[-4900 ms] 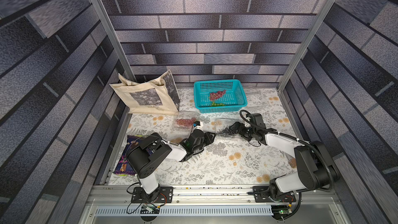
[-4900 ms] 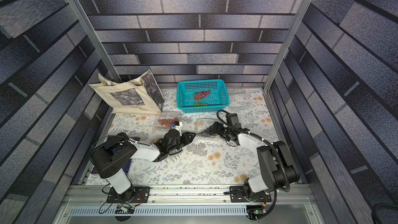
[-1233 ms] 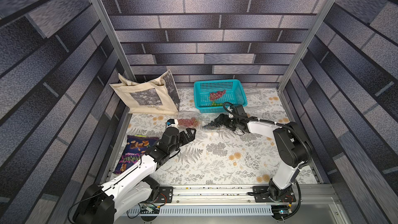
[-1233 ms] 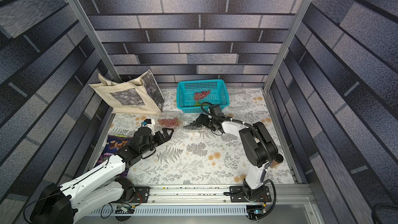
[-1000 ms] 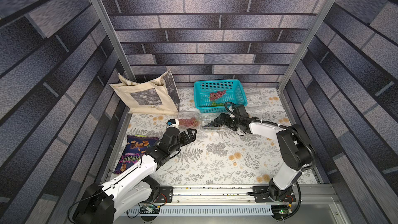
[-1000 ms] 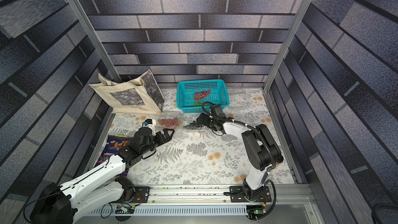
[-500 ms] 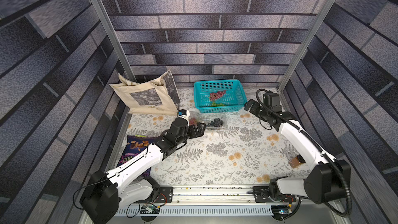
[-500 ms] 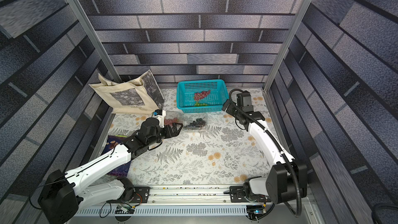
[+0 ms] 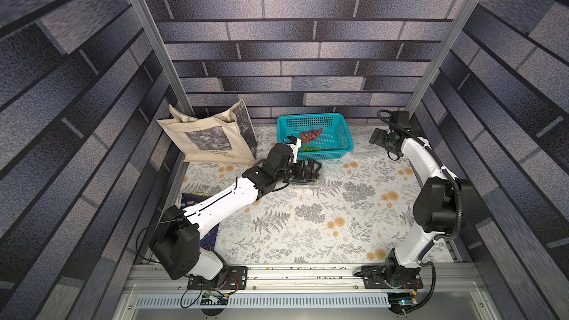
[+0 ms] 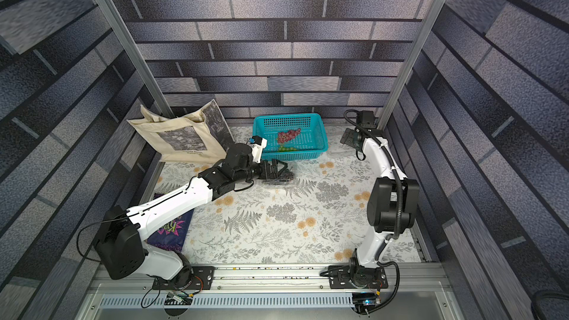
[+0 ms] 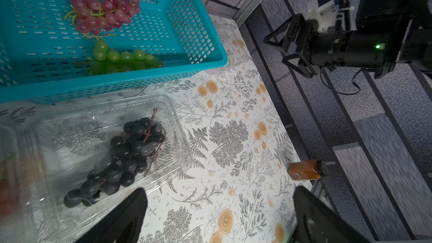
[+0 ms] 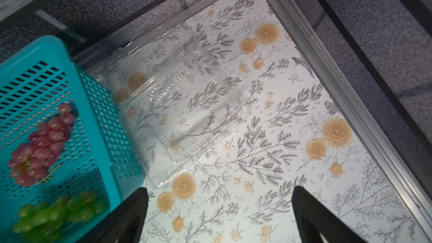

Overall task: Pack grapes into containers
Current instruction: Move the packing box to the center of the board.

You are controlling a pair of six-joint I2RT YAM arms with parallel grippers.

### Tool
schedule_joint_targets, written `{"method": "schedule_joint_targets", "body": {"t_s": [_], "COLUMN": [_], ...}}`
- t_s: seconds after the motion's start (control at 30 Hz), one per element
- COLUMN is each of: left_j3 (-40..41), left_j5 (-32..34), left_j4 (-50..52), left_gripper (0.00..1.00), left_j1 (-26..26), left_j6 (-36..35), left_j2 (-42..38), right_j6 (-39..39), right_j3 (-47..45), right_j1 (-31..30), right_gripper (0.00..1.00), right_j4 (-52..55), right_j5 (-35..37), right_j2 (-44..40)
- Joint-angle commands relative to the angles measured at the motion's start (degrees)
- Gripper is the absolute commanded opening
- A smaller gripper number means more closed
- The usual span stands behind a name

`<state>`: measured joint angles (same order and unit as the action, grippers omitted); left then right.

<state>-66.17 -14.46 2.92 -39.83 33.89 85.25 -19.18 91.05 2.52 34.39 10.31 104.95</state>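
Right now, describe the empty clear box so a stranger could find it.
Find the teal basket at the table's back. The empty clear box lies beside it, on the right arm's side. The box in front of the basket holds dark grapes; this one is empty.

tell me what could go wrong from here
1. The left tool hangs open by the box of dark grapes; lowering, it may catch the rim and shove it.
2. The empty box lies right beside the basket; the open right tool may slide it, not grip it.
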Motion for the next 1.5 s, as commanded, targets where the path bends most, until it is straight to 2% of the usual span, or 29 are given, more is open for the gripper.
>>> {"method": "schedule_joint_targets", "body": {"t_s": [0.0, 0.4, 0.77, 1.03, 1.23, 1.3, 1.47], "left_j3": [-4.5, -13.95, -18.38, -19.78, -19.87, -19.87, -18.81], "left_j5": [-3.31, -9.03, -12.06, -13.22, -13.05, -13.13, -12.67], "left_j4": [3.42, 4.06, 3.02, 2.98, 3.32, 3.32, 3.42], "left_gripper": [1.0, 1.0, 1.0, 1.0, 1.0, 1.0, 1.0], "left_j1": [0.94, 4.99, 5.38, 6.06, 6.44, 6.35, 5.94], "left_j6": [-4.13, -4.01, -3.18, -2.12, -2.22, -1.93, -1.72], "left_j2": [3.17, 15.27, 21.43, 22.55, 21.21, 20.76, 18.29], "right_j6": [3.82, 6.83, 8.09, 6.8, 5.58, 5.11, 3.7], "right_j3": [4.14, 15.48, 20.57, 20.53, 16.43, 14.32, 8.14], "right_j1": [1.19, 5.55, 6.02, 6.01, 6.06, 6.08, 6.07], "right_gripper": [0.96, 0.82, 0.62, 0.41, 0.38, 0.32, 0.28], "right_j4": [2.49, 1.64, 0.2, -0.87, -1.12, -1.52, -2.19], "right_j5": [1.76, -2.74, -6.84, -8.7, -7.21, -6.82, -5.09], "right_j2": [3.92, 21.1, 27.72, 27.96, 24.16, 22.53, 18.66]}}
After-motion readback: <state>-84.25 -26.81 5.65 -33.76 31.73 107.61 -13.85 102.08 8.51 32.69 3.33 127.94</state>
